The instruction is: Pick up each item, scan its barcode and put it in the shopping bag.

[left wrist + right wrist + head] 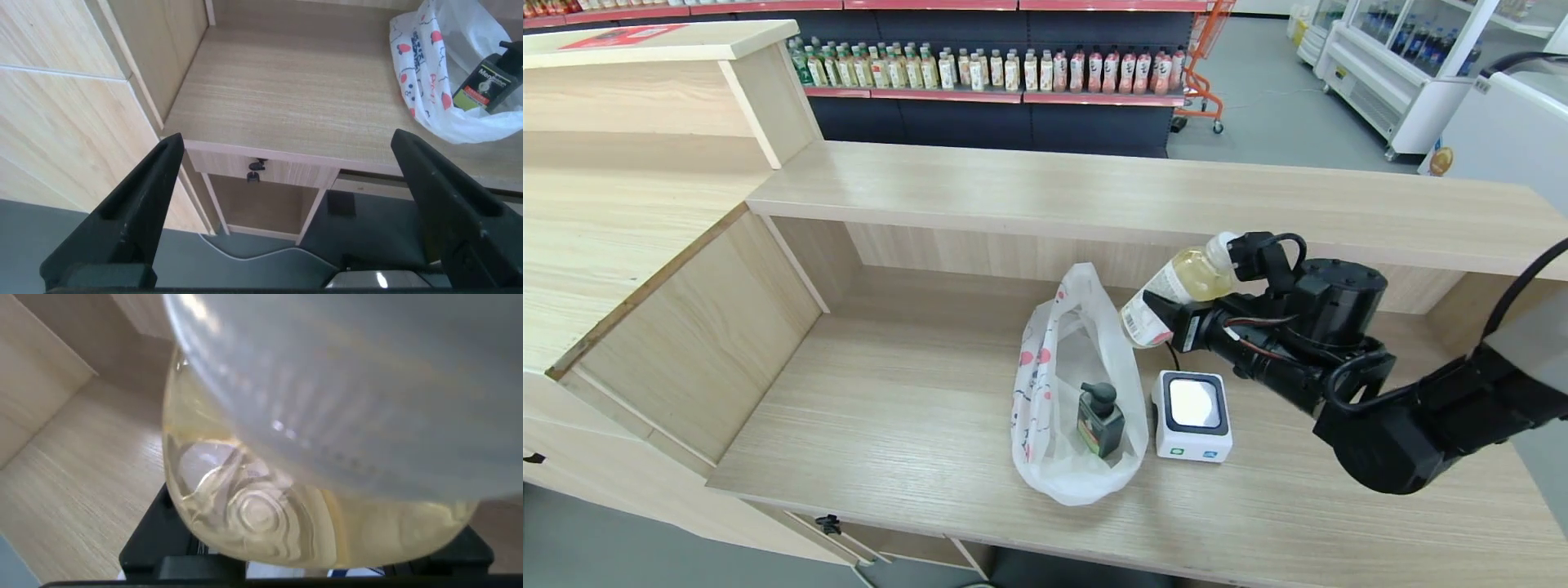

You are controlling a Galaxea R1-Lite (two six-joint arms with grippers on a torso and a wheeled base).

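Pale-yellow bottle (1180, 282) is hanging clamped in the right gripper (1213, 286), above the counter (890, 408) toward its back edge. Its long axis is tilting, cap up toward the back and base pointing down-left at the bag (1045, 367). Scanner (1192, 404) is sitting just below and forward of it. Pump bottle (1099, 420) is already standing in the bag. Left gripper (286, 151) is hovering wide open off the front edge, well apart. Judging: the right arm is placed for the next move.
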